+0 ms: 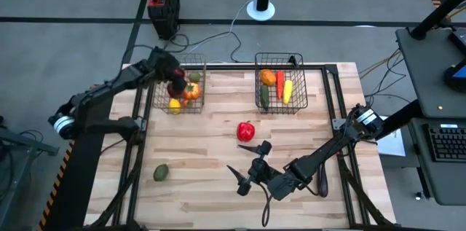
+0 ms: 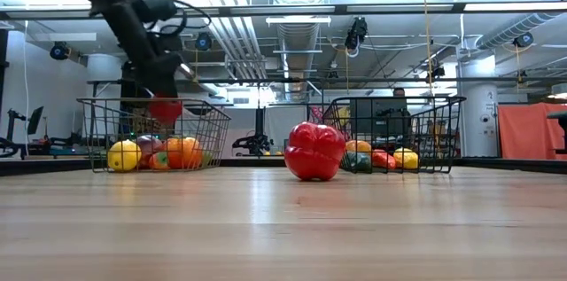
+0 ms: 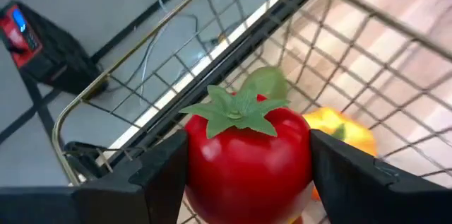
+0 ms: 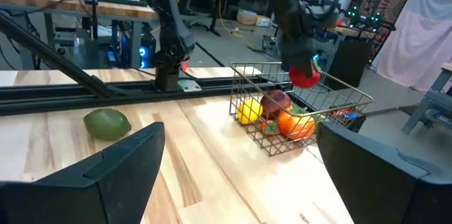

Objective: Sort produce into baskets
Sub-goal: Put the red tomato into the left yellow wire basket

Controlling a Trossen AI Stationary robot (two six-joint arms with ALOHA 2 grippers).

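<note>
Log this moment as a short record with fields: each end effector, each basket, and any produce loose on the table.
left end effector: shut on red tomato, held over the left basket
right end effector: open, empty, over the table's near middle
left basket contents: yellow, orange and dark red pieces
right basket contents: orange, red, yellow and green pieces
loose on table: red bell pepper at centre, green avocado near left, dark purple eggplant near right

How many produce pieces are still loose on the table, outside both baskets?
3: a red pepper near the table's middle, a green piece near the front left, and a dark purple eggplant near the front right. The left gripper holds a red tomato over the left basket.
</note>
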